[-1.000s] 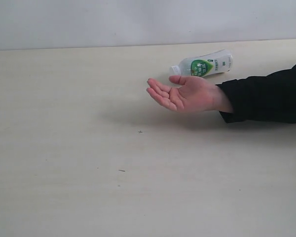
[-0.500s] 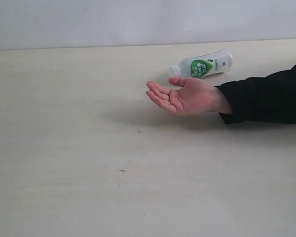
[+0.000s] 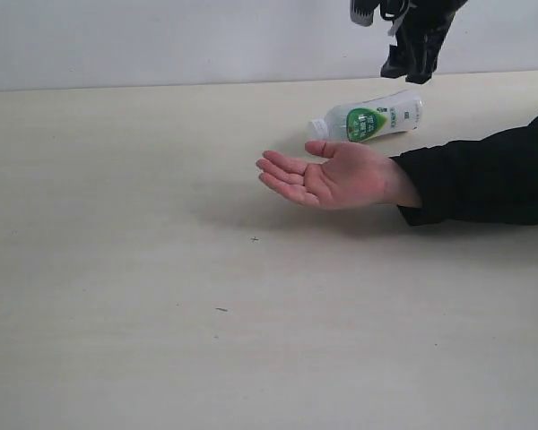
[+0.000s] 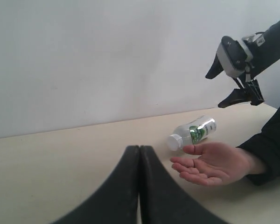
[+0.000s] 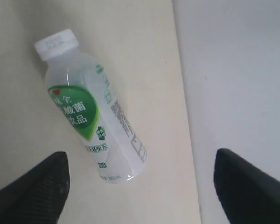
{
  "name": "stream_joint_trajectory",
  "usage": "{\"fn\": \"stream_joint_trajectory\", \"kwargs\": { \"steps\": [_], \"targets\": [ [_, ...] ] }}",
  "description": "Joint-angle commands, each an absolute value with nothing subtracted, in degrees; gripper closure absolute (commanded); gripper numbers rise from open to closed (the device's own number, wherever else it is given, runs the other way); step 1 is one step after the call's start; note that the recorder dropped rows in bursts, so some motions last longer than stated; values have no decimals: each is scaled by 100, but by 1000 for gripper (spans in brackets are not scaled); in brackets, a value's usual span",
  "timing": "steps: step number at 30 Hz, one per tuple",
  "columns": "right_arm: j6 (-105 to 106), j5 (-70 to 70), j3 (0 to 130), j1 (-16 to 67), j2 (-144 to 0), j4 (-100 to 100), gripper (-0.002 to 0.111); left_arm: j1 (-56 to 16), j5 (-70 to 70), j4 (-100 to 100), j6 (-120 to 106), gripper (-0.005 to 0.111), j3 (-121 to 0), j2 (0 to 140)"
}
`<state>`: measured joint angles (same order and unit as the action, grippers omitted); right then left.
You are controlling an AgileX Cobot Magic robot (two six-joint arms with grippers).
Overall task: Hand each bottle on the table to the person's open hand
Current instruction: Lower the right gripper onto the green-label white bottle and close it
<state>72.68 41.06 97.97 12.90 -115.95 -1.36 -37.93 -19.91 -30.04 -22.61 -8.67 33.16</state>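
Observation:
One bottle point(image 3: 368, 118) with a white cap and a white-green label lies on its side on the table point(image 3: 143, 287), cap towards the person's open hand point(image 3: 334, 176). That hand rests palm up just in front of the bottle, and a black sleeve follows it off to the right. My right gripper point(image 3: 411, 70) hangs open above the bottle's base end, clear of it. In the right wrist view the bottle point(image 5: 91, 112) lies below and between the spread fingers of the right gripper point(image 5: 140, 158). My left gripper point(image 4: 140, 149) is shut and empty, far from the bottle point(image 4: 193, 132) and hand point(image 4: 214, 163).
A plain white wall point(image 3: 161, 40) rises behind the table's far edge. The black-sleeved forearm point(image 3: 484, 175) lies across the right side of the table. A few tiny dark specks point(image 3: 221, 310) mark the tabletop.
My right gripper has come into the exterior view from the top, above the bottle. The person's hand has shifted a little to the left with its fingers stretched out.

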Motion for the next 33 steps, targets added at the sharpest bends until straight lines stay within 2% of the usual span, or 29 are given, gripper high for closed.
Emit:
{"fn": "stream_joint_trajectory", "kwargs": {
  "steps": [1,33],
  "targets": [
    [7912,4054,9864,1294,-11942,342,29,-3825,-2015,-3020,-2290,107,-828,3275],
    [8280,2724,9864,1294,-13216,342,29,-3825,-1904,-3020,-2290,107,-828,3275]
  ]
}}
